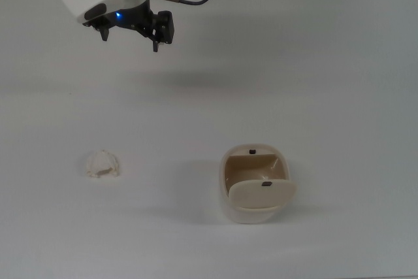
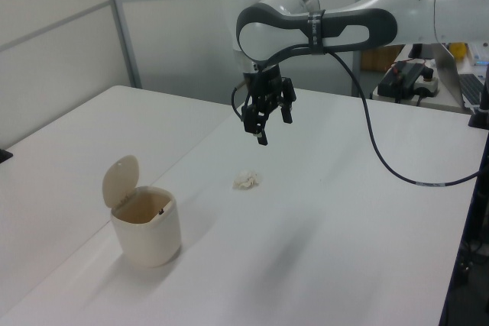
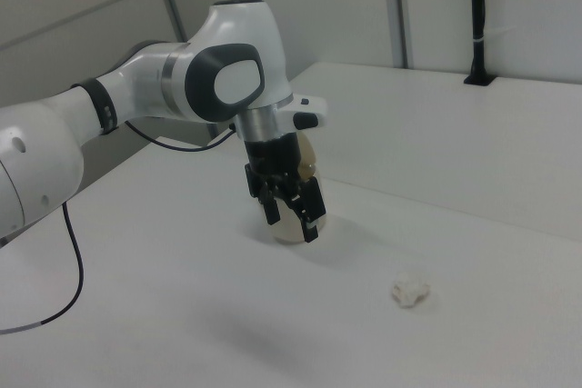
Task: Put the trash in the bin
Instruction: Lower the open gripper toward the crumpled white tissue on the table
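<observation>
The trash (image 1: 102,164) is lying at the top view's lower left, well below the gripper (image 1: 130,32), which is hanging at upper left, parted and empty. The bin (image 1: 256,184) is sitting lower centre-right, flap raised.

Broad white table (image 2: 367,250) before pale panelled walls (image 2: 53,43)

Trash (image 1: 102,164) on table (image 1: 339,63), well apart from bin (image 1: 256,187) toward the top view's left; gripper (image 1: 130,36) hanging above, nearer its top edge.

White rounded arm (image 2: 367,5) with dark grey joint bands, black cable (image 2: 382,150), small blue light.
</observation>
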Robot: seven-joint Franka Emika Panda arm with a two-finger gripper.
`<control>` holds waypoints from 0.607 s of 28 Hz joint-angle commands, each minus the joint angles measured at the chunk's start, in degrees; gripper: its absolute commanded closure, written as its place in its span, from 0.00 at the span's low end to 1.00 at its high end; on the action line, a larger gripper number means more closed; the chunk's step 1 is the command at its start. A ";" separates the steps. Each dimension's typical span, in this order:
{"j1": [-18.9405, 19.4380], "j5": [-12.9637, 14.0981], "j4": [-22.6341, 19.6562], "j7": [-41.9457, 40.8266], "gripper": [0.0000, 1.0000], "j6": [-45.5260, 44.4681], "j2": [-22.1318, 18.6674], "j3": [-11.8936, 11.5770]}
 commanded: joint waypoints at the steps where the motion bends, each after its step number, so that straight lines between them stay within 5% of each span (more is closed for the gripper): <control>1: -0.48 3.04 -1.65 0.68 0.00 5.40 -0.64 -0.32; 17: -1.80 3.06 -4.56 4.28 0.00 18.00 4.90 -1.28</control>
